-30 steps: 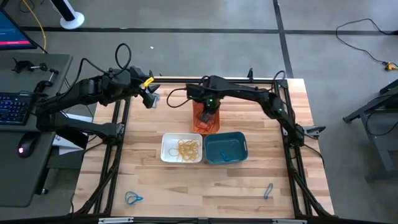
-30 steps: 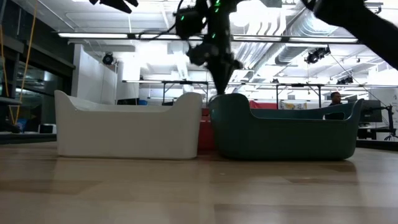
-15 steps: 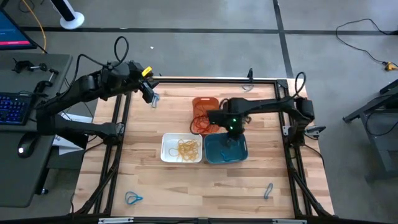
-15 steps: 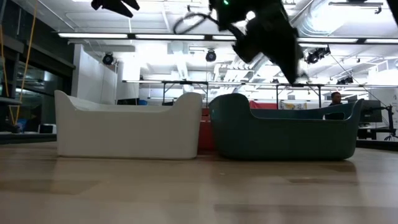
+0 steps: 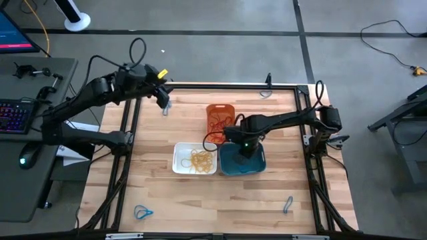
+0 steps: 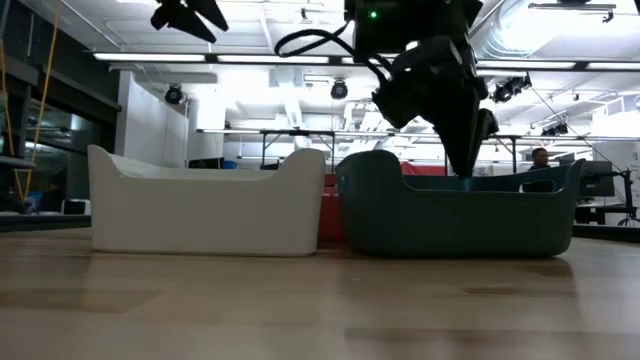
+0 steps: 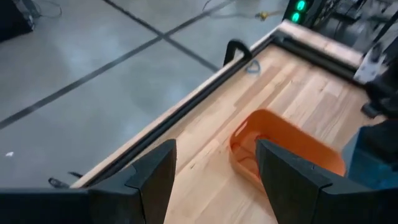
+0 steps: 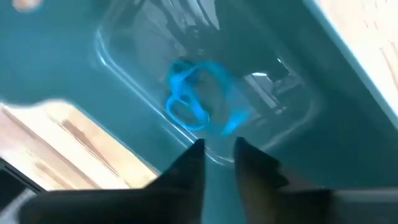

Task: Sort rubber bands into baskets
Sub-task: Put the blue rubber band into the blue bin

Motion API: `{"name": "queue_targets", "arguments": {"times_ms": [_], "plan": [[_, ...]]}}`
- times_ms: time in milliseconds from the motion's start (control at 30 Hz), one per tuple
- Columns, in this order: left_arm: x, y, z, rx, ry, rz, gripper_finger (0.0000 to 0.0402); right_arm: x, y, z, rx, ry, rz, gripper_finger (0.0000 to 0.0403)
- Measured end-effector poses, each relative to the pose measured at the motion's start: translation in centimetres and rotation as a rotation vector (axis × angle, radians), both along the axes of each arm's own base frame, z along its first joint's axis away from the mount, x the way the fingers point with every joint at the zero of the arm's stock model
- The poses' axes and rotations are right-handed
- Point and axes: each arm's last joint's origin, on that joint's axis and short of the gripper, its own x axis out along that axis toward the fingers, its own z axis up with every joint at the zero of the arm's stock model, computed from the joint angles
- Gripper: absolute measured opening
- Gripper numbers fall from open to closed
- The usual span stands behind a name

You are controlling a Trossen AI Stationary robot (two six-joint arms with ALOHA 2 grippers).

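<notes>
My right gripper (image 5: 243, 149) reaches down into the teal-blue basket (image 5: 257, 163). Its fingers are nearly together, with nothing showing between them (image 8: 217, 149). Blue rubber bands (image 8: 196, 102) lie on the basket's floor just ahead of the fingertips. The low view shows the gripper (image 6: 467, 160) dipping behind the teal wall (image 6: 460, 215). The white basket (image 5: 180, 160) holds yellow bands (image 5: 200, 159). The orange-red basket (image 5: 220, 109) holds red and orange bands (image 5: 217, 127). My left gripper (image 5: 163, 101) is open and empty (image 7: 214, 177) above the table's far left.
The three baskets stand close together mid-table, the orange-red one behind the other two. A blue band (image 5: 142, 212) lies on the wood near the front left, and a grey-blue one (image 5: 287, 204) near the front right. Black frame rails (image 5: 127, 133) run along the table's sides.
My right gripper has left the orange-red basket, gone toward the table's near edge and a little right, and come down into the teal-blue basket. The baskets have stayed in place.
</notes>
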Motion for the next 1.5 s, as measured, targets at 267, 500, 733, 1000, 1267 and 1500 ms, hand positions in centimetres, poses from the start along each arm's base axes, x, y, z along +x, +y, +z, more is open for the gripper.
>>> {"name": "queue_targets", "arguments": {"times_ms": [267, 500, 733, 1000, 1267, 1500], "plan": [[1.4, 0.8, -1.9, -0.047, 0.149, 0.039, 0.0214, -0.3, -0.7, 0.8, 0.026, -0.036, 0.128, 0.0205], [2.8, 5.4, -7.1, -0.231, 0.345, 0.163, 0.0214, 0.0, -2.9, 4.7, -0.097, -0.181, 0.132, 0.0233], [2.3, 10.9, -17.8, -0.598, 0.456, 0.251, 0.0214, -0.7, -5.5, 6.2, -0.17, -0.222, 0.054, 0.0233], [0.8, 12.8, -24.7, -0.831, 0.561, 0.395, 0.0214, -0.7, -6.8, 6.3, -0.203, -0.236, 0.012, 0.0233], [1.0, 13.1, -26.0, -0.785, 0.515, 0.399, 0.0214, -0.3, -6.8, 6.3, -0.209, -0.274, 0.01, 0.0233], [0.5, 12.6, -26.6, -0.773, 0.537, 0.429, 0.0138, -0.3, -6.8, 6.3, -0.209, -0.274, 0.01, 0.0233]]}}
